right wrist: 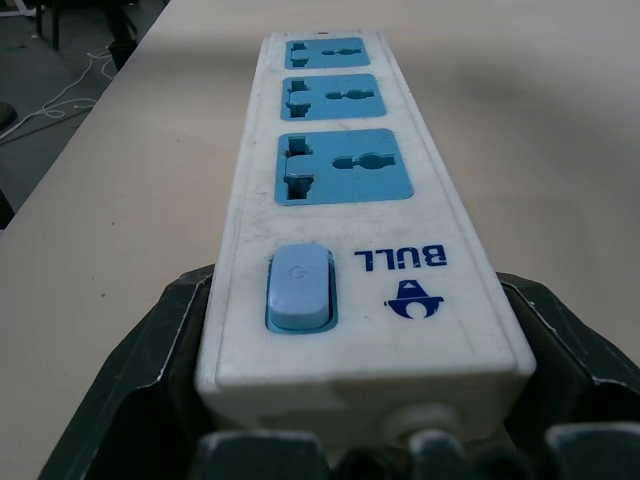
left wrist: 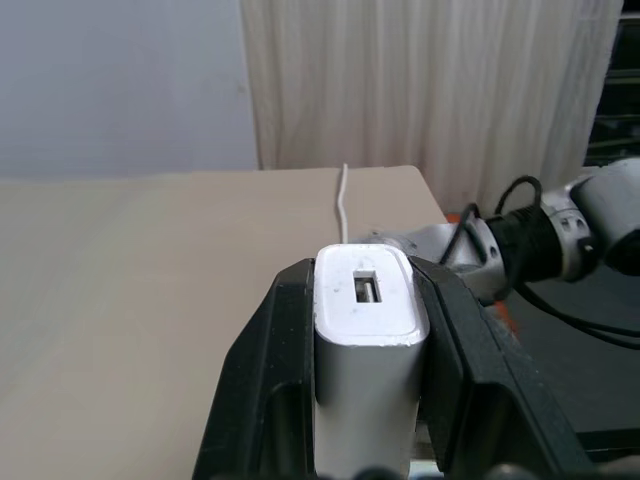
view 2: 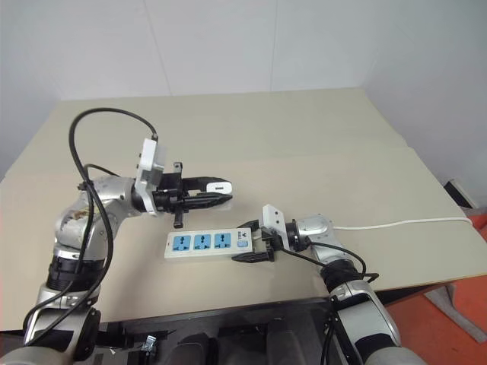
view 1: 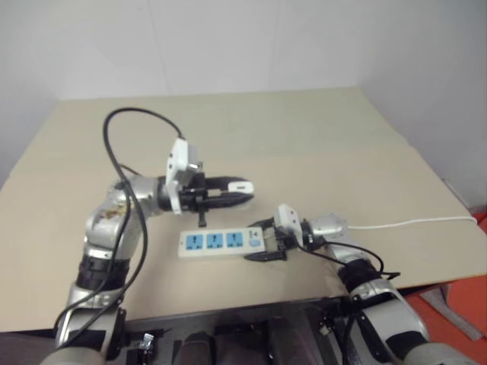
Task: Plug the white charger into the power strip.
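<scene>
The white charger (left wrist: 366,330) sits clamped between the black fingers (left wrist: 262,380) of my left gripper (view 1: 242,192), held level above the table with its USB end pointing up. Just below it lies the power strip (view 1: 221,242), a white bar with three blue sockets (right wrist: 345,165) and a light blue switch (right wrist: 300,288). My right gripper (view 1: 268,242) is shut on the strip's switch end, one finger on each long side. The charger (view 2: 218,186) hovers a little above and behind the strip's right half, not touching it. Its prongs are hidden.
A thin white cord (view 1: 411,223) runs from the strip's end to the table's right edge. A black cable (view 1: 114,152) loops above my left arm. The beige table (view 1: 304,137) stretches wide behind the strip; its front edge lies just below the strip.
</scene>
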Controlling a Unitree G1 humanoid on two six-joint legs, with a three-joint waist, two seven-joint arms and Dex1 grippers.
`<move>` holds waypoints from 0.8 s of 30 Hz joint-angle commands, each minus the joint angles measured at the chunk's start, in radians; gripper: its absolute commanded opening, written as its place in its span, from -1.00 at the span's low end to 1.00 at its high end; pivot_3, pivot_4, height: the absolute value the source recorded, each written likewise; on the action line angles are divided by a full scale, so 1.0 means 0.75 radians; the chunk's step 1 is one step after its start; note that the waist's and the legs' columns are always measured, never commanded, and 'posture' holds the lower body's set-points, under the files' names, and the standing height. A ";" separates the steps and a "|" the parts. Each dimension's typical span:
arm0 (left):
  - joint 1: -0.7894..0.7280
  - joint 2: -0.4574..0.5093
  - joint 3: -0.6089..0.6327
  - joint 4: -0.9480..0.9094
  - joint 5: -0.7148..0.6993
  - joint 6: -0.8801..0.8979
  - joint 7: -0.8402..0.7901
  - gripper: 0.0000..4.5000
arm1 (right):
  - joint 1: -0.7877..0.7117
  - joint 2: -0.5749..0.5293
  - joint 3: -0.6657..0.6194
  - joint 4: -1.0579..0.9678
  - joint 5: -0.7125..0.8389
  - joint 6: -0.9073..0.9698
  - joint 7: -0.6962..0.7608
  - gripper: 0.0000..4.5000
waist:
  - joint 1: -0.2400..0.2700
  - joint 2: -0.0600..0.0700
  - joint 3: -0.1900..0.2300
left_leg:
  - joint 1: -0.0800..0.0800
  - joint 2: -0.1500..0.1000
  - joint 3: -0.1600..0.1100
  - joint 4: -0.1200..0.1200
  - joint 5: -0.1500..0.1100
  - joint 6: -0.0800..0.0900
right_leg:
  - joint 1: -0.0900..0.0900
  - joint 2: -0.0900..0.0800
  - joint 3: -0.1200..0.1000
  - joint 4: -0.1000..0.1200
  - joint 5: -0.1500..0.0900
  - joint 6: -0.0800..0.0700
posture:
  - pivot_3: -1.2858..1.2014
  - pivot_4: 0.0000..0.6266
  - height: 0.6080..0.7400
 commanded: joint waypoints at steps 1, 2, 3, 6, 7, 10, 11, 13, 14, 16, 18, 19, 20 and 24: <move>0.038 -0.012 -0.055 -0.007 0.030 -0.138 -0.035 -0.55 | 0.025 0.003 0.026 0.021 -0.028 0.015 0.007 0.54 | 0.001 0.000 0.000 | 0.000 0.000 0.000 0.000 0.000 0.000 | 0.000 0.000 0.000 0.000 0.000 0.000 | 0.03 -0.52 1.00; 0.047 -0.013 -0.065 0.000 0.037 -0.165 -0.042 -0.55 | 0.026 0.003 0.026 0.019 -0.028 0.016 0.007 0.54 | 0.002 0.000 0.000 | 0.000 0.000 0.000 0.000 0.000 0.000 | 0.000 0.000 0.000 0.000 0.000 0.000 | 0.03 -0.52 1.00; 0.068 -0.017 -0.078 0.009 0.047 -0.195 -0.044 -0.55 | 0.026 0.004 0.026 0.016 -0.028 0.018 0.005 0.54 | 0.002 0.000 0.000 | 0.000 0.000 0.000 0.000 0.000 0.000 | 0.000 0.000 0.000 0.000 0.000 0.000 | 0.03 -0.52 1.00; 0.117 -0.012 -0.114 0.042 0.082 -0.274 -0.070 -0.55 | 0.027 0.002 0.024 0.010 -0.029 0.021 0.000 0.54 | 0.003 0.000 0.000 | 0.000 0.000 0.001 0.000 0.000 0.000 | 0.000 0.000 0.000 0.000 0.000 0.000 | 0.03 -0.52 1.00; 0.125 -0.010 -0.126 0.059 0.099 -0.309 -0.078 -0.55 | 0.028 0.001 0.024 0.010 -0.029 0.021 -0.001 0.54 | 0.004 0.000 0.000 | 0.000 0.000 0.001 0.000 0.000 0.000 | 0.000 0.000 0.000 0.000 0.000 0.000 | 0.03 -0.52 1.00; 0.142 -0.008 -0.147 0.101 0.129 -0.372 -0.086 -0.55 | 0.034 -0.006 0.023 0.004 -0.029 0.022 0.002 0.54 | 0.008 0.000 0.000 | 0.000 0.000 0.001 0.000 0.000 0.000 | 0.000 0.000 0.000 -0.001 0.000 0.000 | 0.03 -0.52 1.00; 0.150 -0.009 -0.151 0.114 0.136 -0.386 -0.086 -0.55 | 0.035 -0.007 0.022 0.002 -0.028 0.024 0.003 0.54 | 0.008 0.000 0.000 | 0.000 0.000 0.001 0.000 0.000 0.000 | 0.000 0.000 0.000 -0.001 0.000 0.000 | 0.03 -0.52 1.00; 0.164 -0.009 -0.159 0.142 0.155 -0.424 -0.091 -0.55 | 0.037 -0.008 0.022 -0.001 -0.029 0.025 0.002 0.54 | 0.009 0.000 0.000 | 0.000 0.000 0.001 0.000 0.000 0.000 | 0.000 0.000 0.000 -0.001 0.000 0.000 | 0.03 -0.52 1.00; 0.169 -0.011 -0.161 0.154 0.162 -0.440 -0.089 -0.55 | 0.037 -0.008 0.022 -0.002 -0.029 0.026 0.002 0.54 | 0.009 0.000 0.000 | 0.000 0.000 0.001 0.000 0.000 0.000 | 0.000 0.000 0.000 -0.001 0.000 0.000 | 0.03 -0.52 1.00; 0.172 -0.014 -0.160 0.178 0.169 -0.458 -0.085 -0.55 | 0.036 -0.007 0.023 -0.001 -0.030 0.027 0.000 0.54 | 0.009 0.000 0.000 | 0.000 0.000 0.001 0.000 0.000 0.000 | 0.000 0.000 0.000 -0.001 0.000 0.000 | 0.03 -0.52 1.00; 0.173 -0.017 -0.161 0.201 0.180 -0.482 -0.081 -0.55 | 0.035 -0.005 0.023 -0.001 -0.030 0.028 0.000 0.54 | 0.009 0.000 0.000 | -0.001 0.000 0.001 0.000 0.000 0.000 | 0.000 0.000 0.000 -0.001 0.000 0.000 | 0.03 -0.52 1.00; 0.173 -0.017 -0.162 0.210 0.183 -0.492 -0.080 -0.55 | 0.035 -0.005 0.022 -0.001 -0.029 0.029 -0.001 0.54 | 0.009 0.000 0.000 | 0.000 0.000 0.001 0.000 0.000 0.000 | 0.000 0.000 0.000 -0.001 0.000 0.000 | 0.03 -0.52 1.00; 0.173 -0.018 -0.161 0.214 0.184 -0.493 -0.077 -0.55 | 0.035 -0.005 0.022 -0.002 -0.029 0.029 0.000 0.54 | 0.009 0.000 0.000 | -0.001 0.000 0.001 0.000 0.000 0.000 | 0.000 0.000 0.000 -0.001 0.000 0.000 | 0.03 -0.52 1.00; 0.179 -0.032 -0.161 0.216 0.174 -0.492 -0.065 -0.55 | 0.036 -0.005 0.021 -0.005 -0.029 0.031 -0.004 0.54 | 0.009 0.000 0.000 | -0.001 0.000 0.001 0.000 0.000 0.000 | 0.000 0.000 0.000 -0.001 0.000 0.000 | 0.03 -0.52 1.00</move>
